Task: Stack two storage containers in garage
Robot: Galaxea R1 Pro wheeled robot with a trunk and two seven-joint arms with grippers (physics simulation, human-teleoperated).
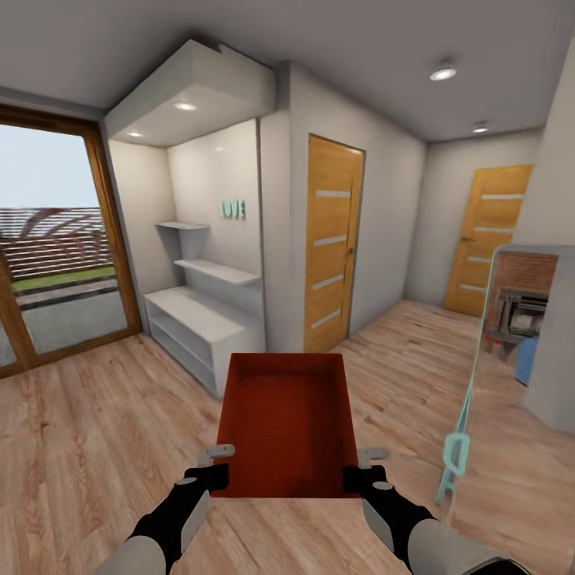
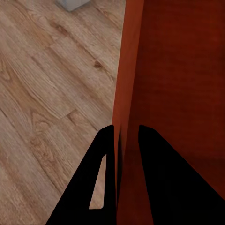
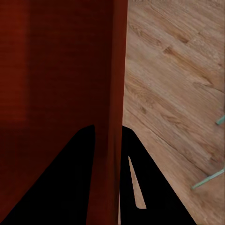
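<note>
A shallow, lidless red-orange rectangular storage container (image 1: 287, 423) is carried level above the light wood-plank floor (image 1: 88, 431), its long axis pointing straight ahead from the trunk — toward the corner between the white built-in shelf unit (image 1: 200, 319) and the nearer orange wooden door (image 1: 331, 243). It is held at its near end from both sides: the left gripper (image 2: 125, 140) is clamped over the thin left wall, one finger inside and one outside, and the right gripper (image 3: 108, 136) is closed the same way on the right wall. Both arms are equally near, so any turn toward the garage is judged to swing the far end widest — the wall corner ahead is the thing to be cleared.
</note>
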